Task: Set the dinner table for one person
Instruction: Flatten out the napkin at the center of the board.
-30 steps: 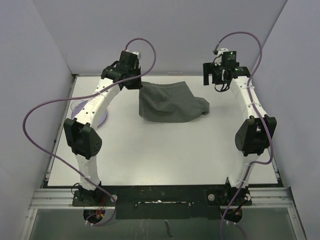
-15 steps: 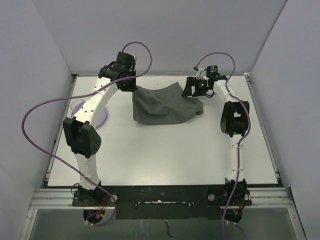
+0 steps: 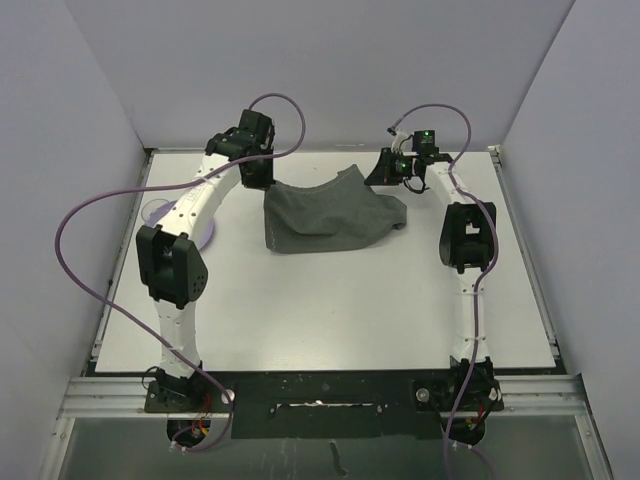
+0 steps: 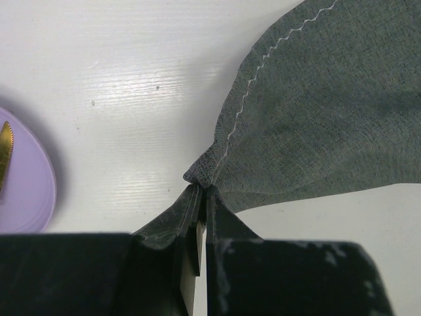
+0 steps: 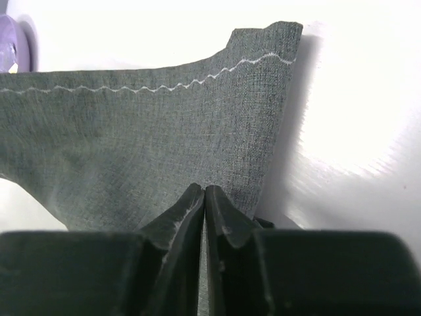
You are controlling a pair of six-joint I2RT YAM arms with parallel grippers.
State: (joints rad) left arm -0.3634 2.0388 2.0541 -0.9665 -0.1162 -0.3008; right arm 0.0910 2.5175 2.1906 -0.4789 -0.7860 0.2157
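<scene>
The placemat is clamped at its far edge by left claw, not yet by right claw; equal tension should be applied to spread it flat.

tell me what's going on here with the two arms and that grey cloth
Both arms are handling a dark grey stitched placemat at the far side of the white dinner table. The left gripper is shut on one bunched corner of it, and the right gripper is shut on nothing near the opposite end. The cloth is rumpled between them, not yet spread flat. A lilac plate sits by the table's left edge.
</scene>
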